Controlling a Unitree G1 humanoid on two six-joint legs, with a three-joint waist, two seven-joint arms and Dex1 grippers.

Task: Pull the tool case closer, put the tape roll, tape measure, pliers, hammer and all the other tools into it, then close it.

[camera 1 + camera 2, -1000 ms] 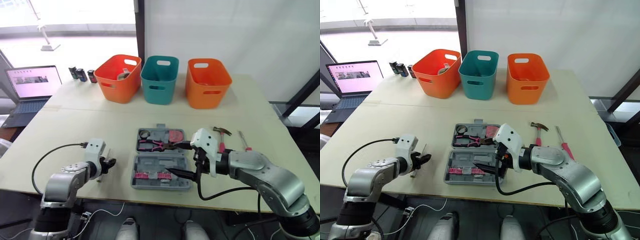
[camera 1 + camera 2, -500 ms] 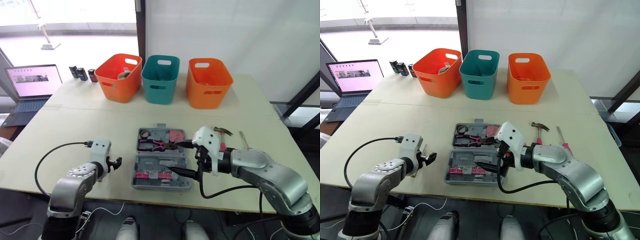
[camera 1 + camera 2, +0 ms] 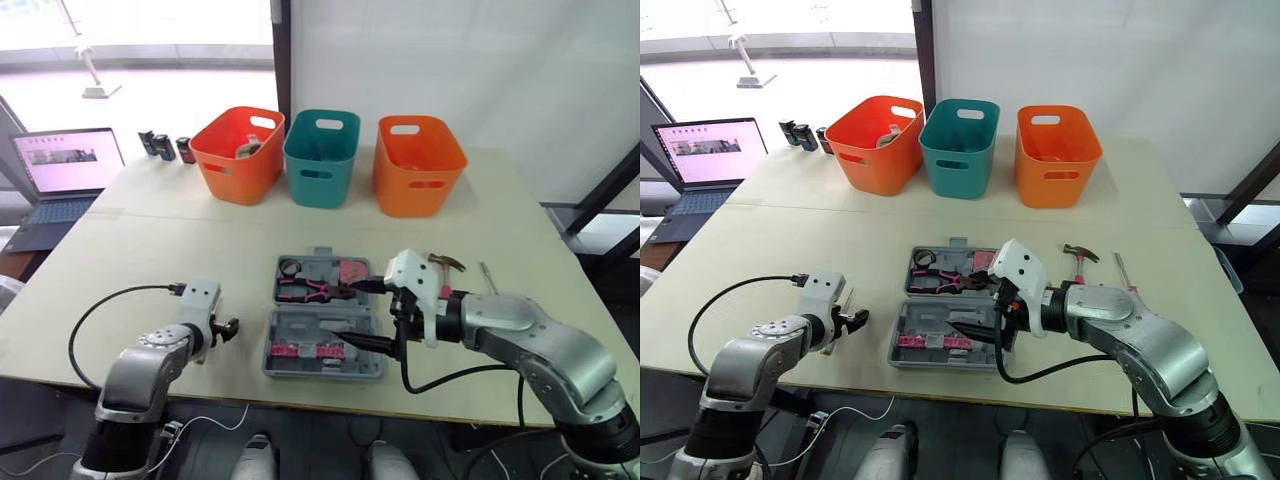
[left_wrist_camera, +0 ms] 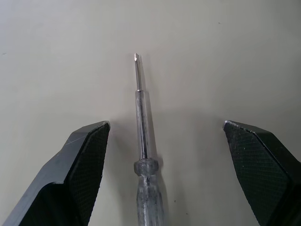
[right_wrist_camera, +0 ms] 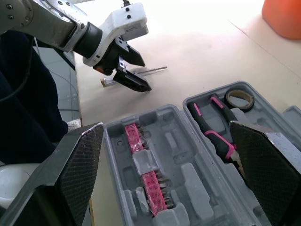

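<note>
Screwdriver (image 4: 143, 155) with a clear handle lies flat near the front left of the worktop (image 3: 840, 240), well left of the case (image 5: 193, 181); it sits right between the fingers of the left gripper (image 4: 165, 127), its long axis running along the gripper's own pointing line, metal tip away from the wrist, handle back toward the palm; the fingers are spread wide, one on each side, touching nothing and holding nothing; a squeeze would meet the tool across its width, which looks the right lie for a pinch, though a thin round handle may roll or slip.

Left arm is plainly the nearer one for this tool; the right gripper (image 3: 975, 306) hovers over the right side of the open case near the front edge, its fingers also spread and empty.

Pliers (image 5: 214, 132), tape roll (image 5: 239, 98) and tape measure (image 3: 352, 272) already lie in the far half of the case; hammer (image 3: 1078, 258) and a red screwdriver (image 3: 1119, 265) wait on the worktop just right of it, nearer the right arm; the lid is not yet shut.
</note>
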